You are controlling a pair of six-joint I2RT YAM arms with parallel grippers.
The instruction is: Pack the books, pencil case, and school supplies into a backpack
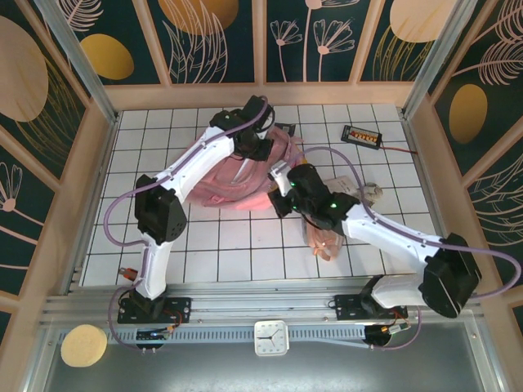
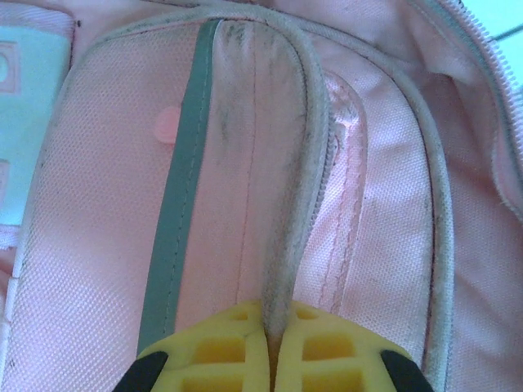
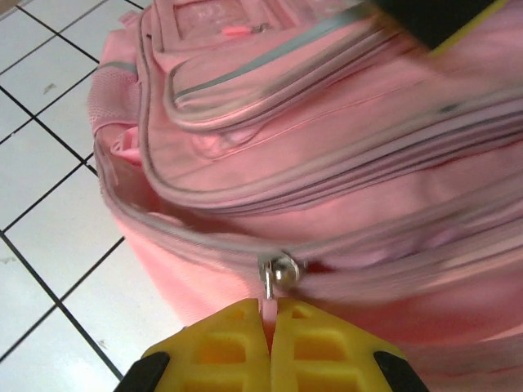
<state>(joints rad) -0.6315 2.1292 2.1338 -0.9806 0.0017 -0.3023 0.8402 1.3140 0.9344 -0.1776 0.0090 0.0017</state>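
One backpack (image 1: 219,188) lies diagonally, long axis near-left to far-right.

The left arm (image 1: 176,175) reached forward with its elbow bent and the right arm (image 1: 384,233) stretched diagonally leftward, the left gripper (image 2: 270,314) pinched on a seam (image 2: 286,204) of the backpack (image 2: 98,212), the right gripper (image 3: 270,314) on its zip pull (image 3: 279,271).

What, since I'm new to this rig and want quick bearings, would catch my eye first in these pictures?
The big pink backpack lies in the middle of the white tiled table, with both arms bent over it. The left gripper is shut on a grey piped edge of the bag. The right gripper pinches the zipper pull on its side.
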